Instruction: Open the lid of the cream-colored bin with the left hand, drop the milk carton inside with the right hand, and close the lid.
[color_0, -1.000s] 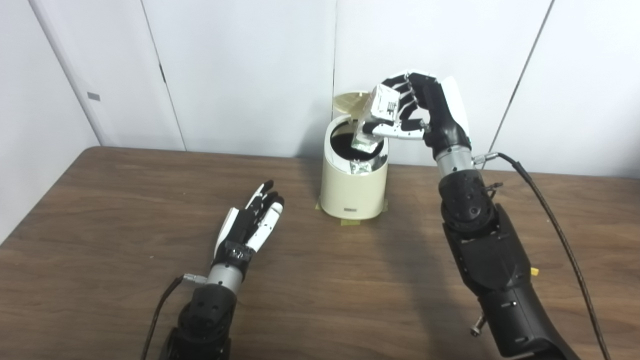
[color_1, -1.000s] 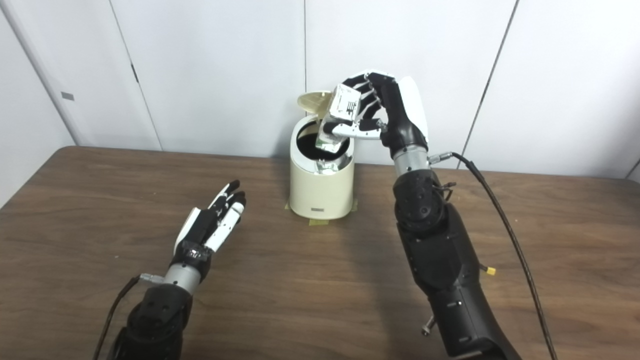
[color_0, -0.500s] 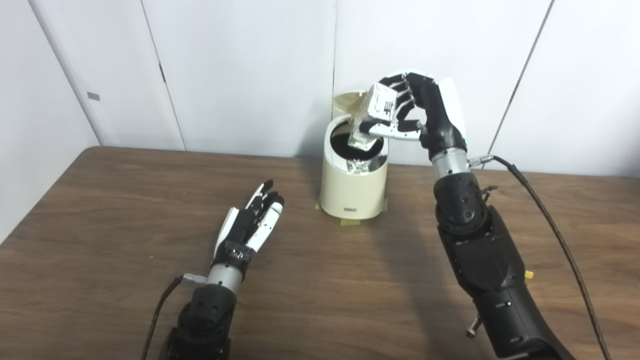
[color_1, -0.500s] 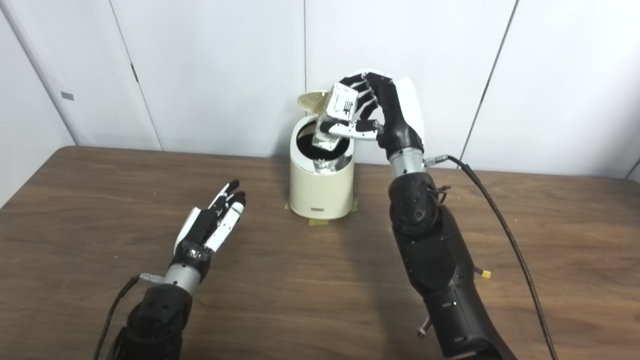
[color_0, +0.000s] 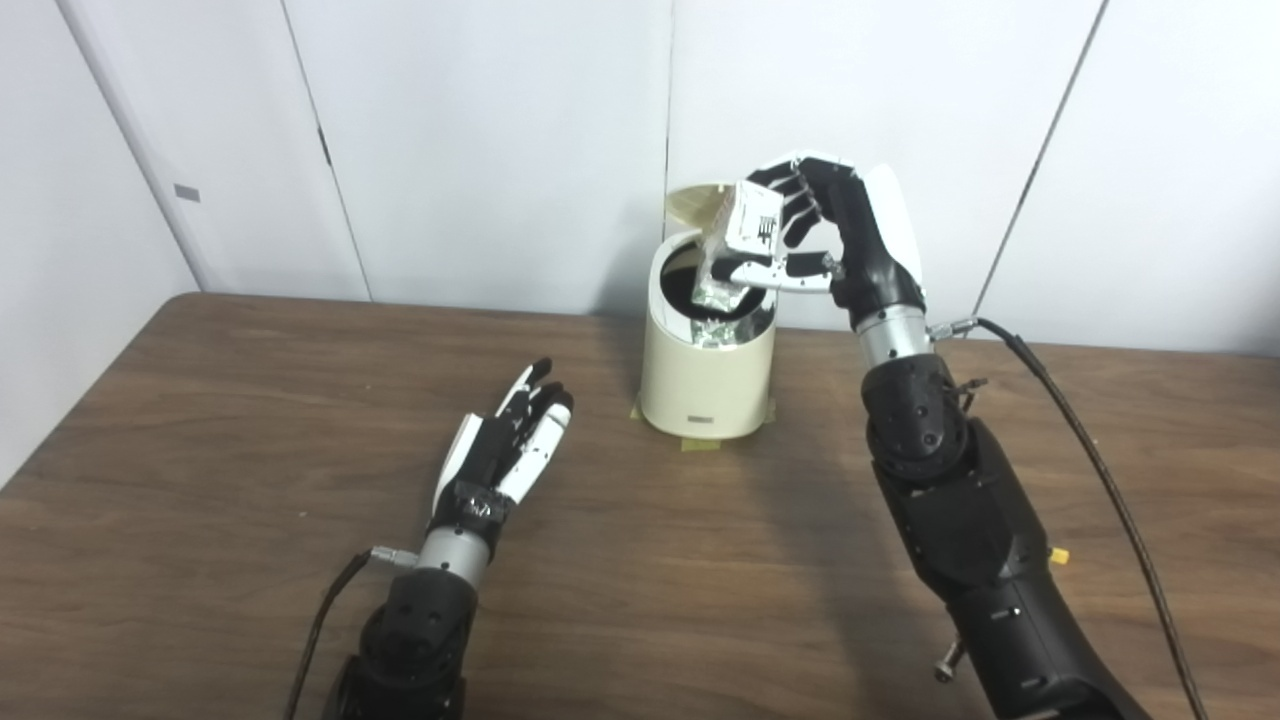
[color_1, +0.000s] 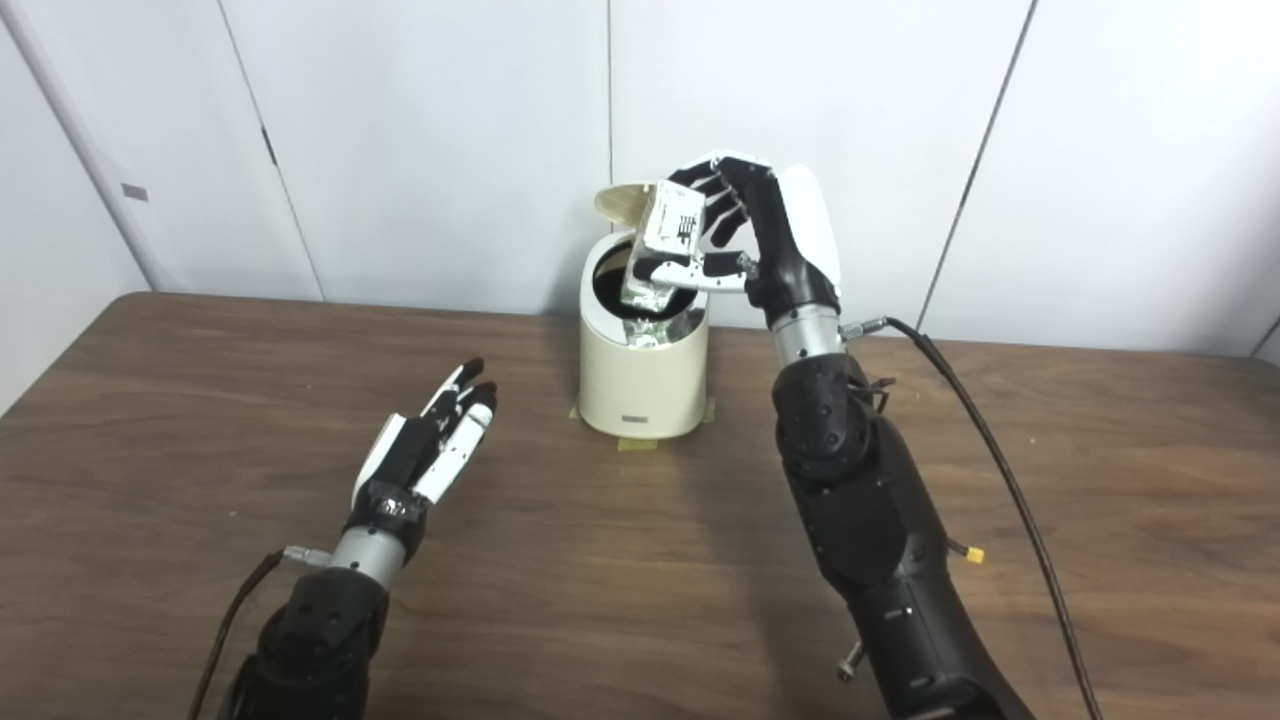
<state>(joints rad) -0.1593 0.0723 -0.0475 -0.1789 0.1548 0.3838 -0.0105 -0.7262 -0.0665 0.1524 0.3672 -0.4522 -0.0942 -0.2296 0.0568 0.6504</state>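
Observation:
The cream-colored bin stands at the table's back middle, its lid tipped up behind the dark opening. My right hand hovers over the bin's right rim, shut on the white milk carton. The carton hangs tilted, its lower end over the opening. A reflection of it shows on the bin's shiny front rim. My left hand rests low over the table, left of the bin, open with fingers stretched toward it and holding nothing.
Tape strips hold the bin's base to the brown table. White wall panels stand close behind the bin. A black cable runs from my right wrist down the right side.
My right hand has shifted left and slightly down, carrying the carton lower over the bin's opening. My left hand has edged slightly forward.

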